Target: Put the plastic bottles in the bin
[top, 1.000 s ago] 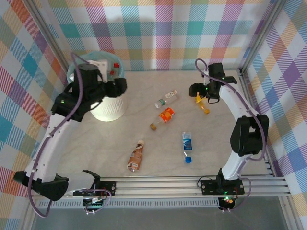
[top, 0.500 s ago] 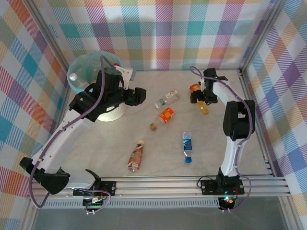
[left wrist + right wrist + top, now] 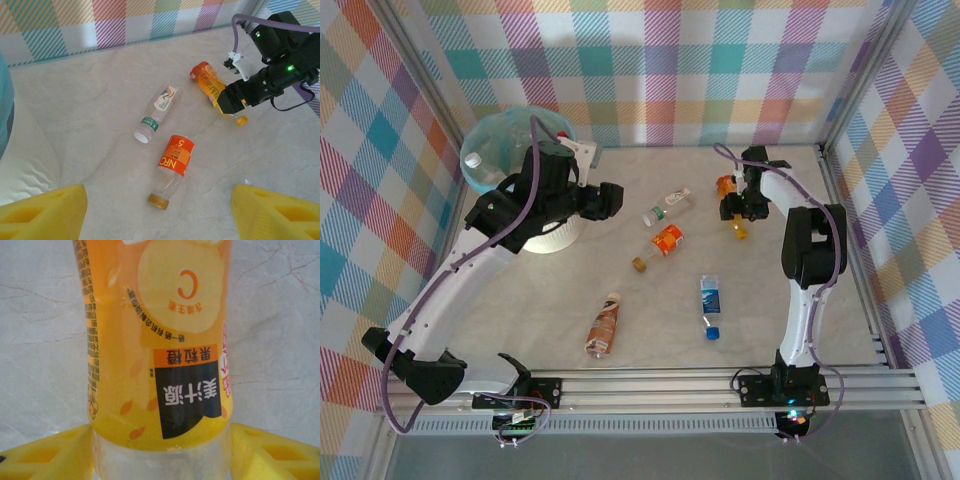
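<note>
The bin [image 3: 492, 138] stood upper left. The left gripper [image 3: 159, 207] hung just right of it, jaws wide apart, empty. Upper right, the right gripper's [image 3: 160, 440] pads [image 3: 45, 452] flanked an orange bottle [image 3: 155, 340]; whether they gripped it couldn't be told. Four other bottles [image 3: 665, 243] lay mid-frame.

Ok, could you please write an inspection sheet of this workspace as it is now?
Surface: pale marbled tabletop, no spills seen.
Job's things: white round bin with teal bag, one white-capped clear bottle inside; clear green-labelled bottle, orange-labelled NFC bottle, brown bottle, blue-labelled bottle lying loose.
Clutter: nothing seen.
Grippers: left gripper open, empty; right gripper closing around yellow-orange labelled plastic bottle.
Cables: purple cables run along both arms.
Surroundings: checked fabric walls, metal frame.
</note>
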Tool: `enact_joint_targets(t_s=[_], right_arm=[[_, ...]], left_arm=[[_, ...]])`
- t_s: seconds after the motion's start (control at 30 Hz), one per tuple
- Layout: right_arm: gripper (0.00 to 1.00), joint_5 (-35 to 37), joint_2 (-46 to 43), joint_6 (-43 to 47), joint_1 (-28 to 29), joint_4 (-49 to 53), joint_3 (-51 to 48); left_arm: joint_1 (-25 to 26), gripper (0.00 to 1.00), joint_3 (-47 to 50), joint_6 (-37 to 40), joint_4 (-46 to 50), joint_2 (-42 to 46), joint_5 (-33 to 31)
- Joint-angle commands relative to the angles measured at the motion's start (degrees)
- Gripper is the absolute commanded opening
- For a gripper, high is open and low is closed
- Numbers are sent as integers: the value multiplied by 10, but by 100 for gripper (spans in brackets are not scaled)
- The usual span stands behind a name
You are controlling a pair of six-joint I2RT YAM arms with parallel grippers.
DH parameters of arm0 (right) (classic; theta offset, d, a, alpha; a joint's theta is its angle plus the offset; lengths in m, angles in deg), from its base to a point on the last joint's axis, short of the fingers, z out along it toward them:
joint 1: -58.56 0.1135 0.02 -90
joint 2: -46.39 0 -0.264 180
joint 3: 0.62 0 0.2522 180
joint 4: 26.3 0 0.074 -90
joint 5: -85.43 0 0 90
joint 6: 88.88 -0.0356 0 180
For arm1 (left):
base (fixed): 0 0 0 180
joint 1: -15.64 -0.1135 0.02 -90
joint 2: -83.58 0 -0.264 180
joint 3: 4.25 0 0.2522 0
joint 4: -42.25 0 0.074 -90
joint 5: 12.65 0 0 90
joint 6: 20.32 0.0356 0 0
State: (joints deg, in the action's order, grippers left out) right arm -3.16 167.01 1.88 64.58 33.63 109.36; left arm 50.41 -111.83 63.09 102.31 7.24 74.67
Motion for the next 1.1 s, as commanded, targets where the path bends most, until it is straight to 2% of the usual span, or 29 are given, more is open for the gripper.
enact_joint_targets(t_s=[0.0,0.23,0.3,0.4,0.5,0.6,0.77,1.07], right_arm=[[63,-31,-52,-15,-3,16,1],[62,-111,-215,-71,9,-20,-89],[62,-149,-272,-92,20,-45,-128],[61,-243,-362,-144,43,-116,-202],[60,-302,-450,-193,87,-197,-274],[59,-308,-516,-203,150,-247,-314],[59,-376,-565,-221,209,-337,-362],[60,-419,-574,-202,262,-386,-375]], left_arm=[[4,76,-23,-1,0,10,-9],[4,79,-33,-34,-20,19,5],[3,82,-37,-48,-25,16,10],[4,86,-41,-68,-39,9,25],[4,87,-47,-89,-54,-3,49],[4,87,-51,-113,-71,-15,91],[4,88,-59,-136,-94,-37,173],[4,85,-74,-149,-76,-64,220]])
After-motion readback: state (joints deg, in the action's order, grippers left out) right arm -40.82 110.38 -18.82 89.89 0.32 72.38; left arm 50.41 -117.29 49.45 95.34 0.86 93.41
